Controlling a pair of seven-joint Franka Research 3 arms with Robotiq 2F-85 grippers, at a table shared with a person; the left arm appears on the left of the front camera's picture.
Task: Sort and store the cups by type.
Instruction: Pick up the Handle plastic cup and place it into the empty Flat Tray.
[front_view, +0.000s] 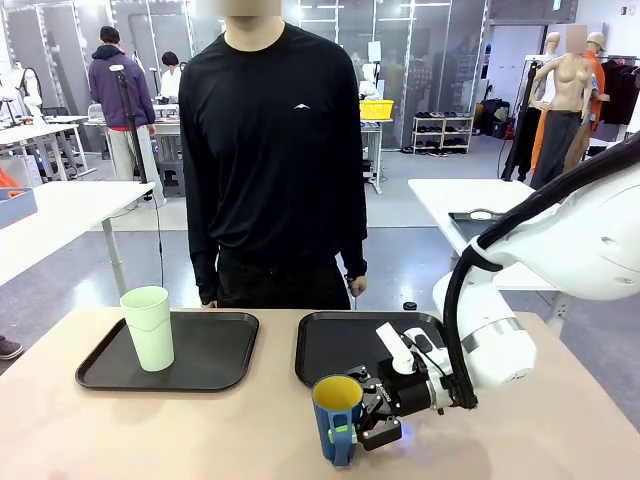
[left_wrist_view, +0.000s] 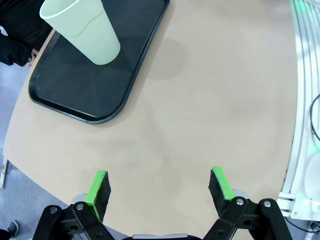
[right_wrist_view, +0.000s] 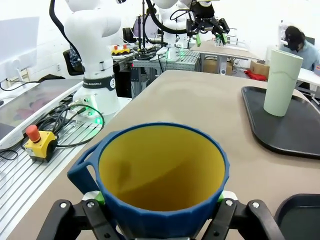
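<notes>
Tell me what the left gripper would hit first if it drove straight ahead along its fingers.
Probably the bare tabletop: the open left gripper points at it, with the mint tumbler and its tray off to one side.

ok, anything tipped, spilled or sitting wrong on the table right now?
Nothing stands out. The green tumbler stands upright on the left tray. The blue mug is upright too, clamped in the right claw at the table's near edge, in front of the right tray. No spills show. The left claw hangs open over bare tabletop.
</notes>
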